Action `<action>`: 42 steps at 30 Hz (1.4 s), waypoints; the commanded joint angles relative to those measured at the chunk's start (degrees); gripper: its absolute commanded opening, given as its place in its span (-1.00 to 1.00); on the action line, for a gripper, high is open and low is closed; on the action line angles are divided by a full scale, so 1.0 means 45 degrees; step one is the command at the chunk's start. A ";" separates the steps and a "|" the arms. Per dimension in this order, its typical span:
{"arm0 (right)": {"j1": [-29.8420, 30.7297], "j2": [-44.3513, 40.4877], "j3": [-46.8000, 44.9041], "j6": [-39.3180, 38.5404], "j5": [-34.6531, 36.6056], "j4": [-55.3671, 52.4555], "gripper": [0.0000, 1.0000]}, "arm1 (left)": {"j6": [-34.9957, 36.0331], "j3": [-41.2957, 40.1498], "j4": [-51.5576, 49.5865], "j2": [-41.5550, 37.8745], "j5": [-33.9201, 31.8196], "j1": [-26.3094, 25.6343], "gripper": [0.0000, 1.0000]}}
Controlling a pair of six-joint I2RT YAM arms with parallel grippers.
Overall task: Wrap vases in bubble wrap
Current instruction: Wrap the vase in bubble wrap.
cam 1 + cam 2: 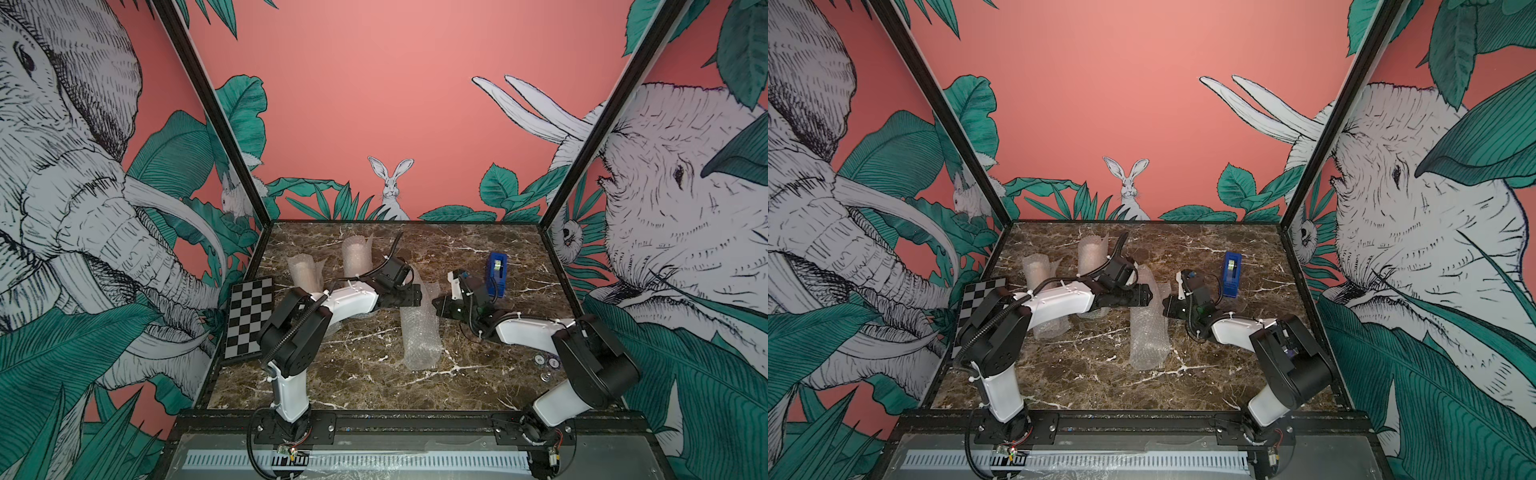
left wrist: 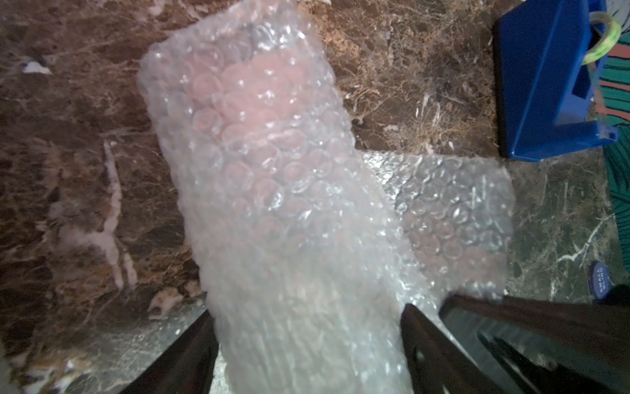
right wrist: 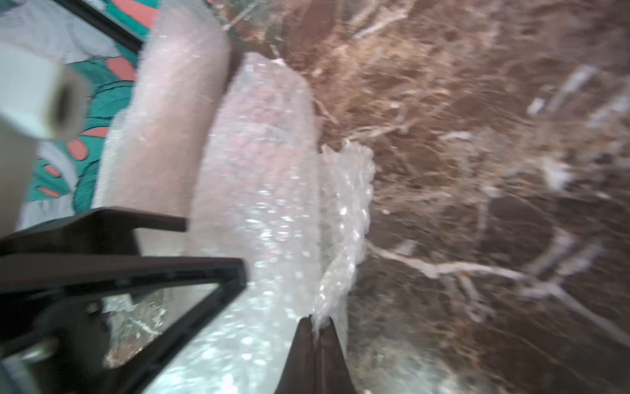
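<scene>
The right gripper (image 3: pixel 318 324) has its tips pressed together on the edge of a loose flap (image 3: pixel 346 204) of bubble wrap. The flap rises crumpled from the pinch, alongside the bubble wrap roll (image 3: pixel 266 170). The left gripper (image 2: pixel 306 314) is spread wide, with a black finger (image 2: pixel 191 358) against each side of that roll, so the roll fills the gap between the jaws. What the roll holds does not show clearly through the bubbles.

In both top views the roll (image 1: pixel 419 336) (image 1: pixel 1148 336) lies flat on the brown marble table (image 1: pixel 353 382). It is left of the blue tape dispenser (image 1: pixel 497 270) and reaches nearer the arms' bases than the dispenser does. Both grippers work at the roll's far end, the right one between roll and dispenser. Farther left of the dispenser, past the left arm, are two wrapped vases (image 1: pixel 305 272) (image 1: pixel 356 257), their pale bodies showing through the wrap. Farthest left of the dispenser, a checkerboard (image 1: pixel 247 318) rests by the side wall. Right of the dispenser and nearer the bases, a few small round discs (image 1: pixel 548 363) lie on the marble.
</scene>
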 commanded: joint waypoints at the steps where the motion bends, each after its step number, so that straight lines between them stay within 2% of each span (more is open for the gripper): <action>1: 0.0246 0.0002 0.0245 0.0067 -0.0732 0.1469 -1.00 | -0.0008 -0.0343 -0.0872 -0.0323 -0.0023 -0.0017 0.66; 9: 0.0589 0.0973 0.0368 0.0183 -0.1208 0.2234 -1.00 | -0.0166 -0.0788 0.0014 -0.1030 0.0507 -0.0017 0.68; 25: 0.0861 0.1437 0.0602 0.0002 -0.1365 0.2264 -1.00 | -0.0572 -0.2227 0.3316 -0.2193 0.1561 0.0042 0.99; 30: 0.1087 0.0938 0.0901 -0.0898 -0.0928 0.0836 -1.00 | -0.0453 -0.2412 0.3315 -0.2358 0.1315 0.0061 0.98; 36: 0.1680 0.0591 0.1805 -0.2864 0.0479 -0.2221 -1.00 | -0.0560 -0.2821 0.3916 -0.2676 0.1110 0.0100 0.99; 39: 0.1907 0.0064 0.2003 -0.3435 0.0838 -0.2750 -1.00 | -0.0772 -0.3027 0.4266 -0.2779 0.1020 0.0137 0.99; 42: 0.2126 -0.0026 0.2070 -0.3841 0.0915 -0.2766 -1.00 | -0.0690 -0.2714 0.3654 -0.2554 0.0913 0.0163 0.99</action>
